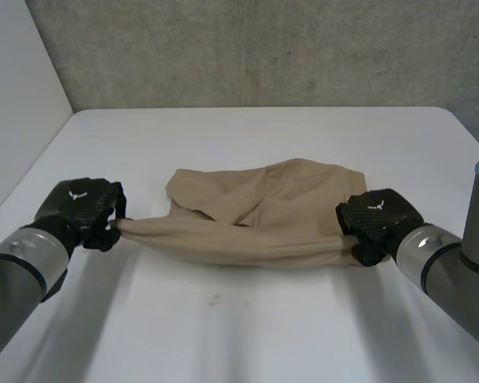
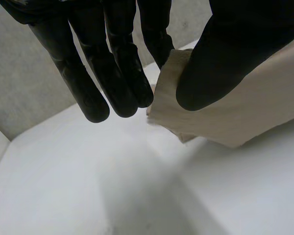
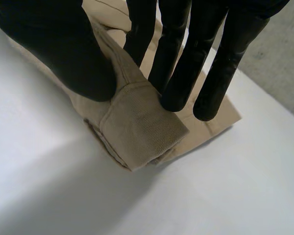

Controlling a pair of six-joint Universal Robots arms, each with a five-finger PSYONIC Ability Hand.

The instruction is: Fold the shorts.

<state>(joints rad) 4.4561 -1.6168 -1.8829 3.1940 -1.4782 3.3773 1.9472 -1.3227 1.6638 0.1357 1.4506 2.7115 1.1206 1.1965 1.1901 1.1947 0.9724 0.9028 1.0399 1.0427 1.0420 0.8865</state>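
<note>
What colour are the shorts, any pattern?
Plain tan shorts, no pattern; the head view shows them best.

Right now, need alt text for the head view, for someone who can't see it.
Tan shorts are stretched sideways between two black robot hands, the left hand pinching one end of the near edge and the right hand the other. The rest of the cloth lies rumpled behind them on a white table, with a grey wall beyond.

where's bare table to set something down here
Bare: the table between the shorts and the back wall, and the near strip in front of the stretched edge. Crowded: the middle band, where the left hand and right hand pinch the shorts' ends.
</note>
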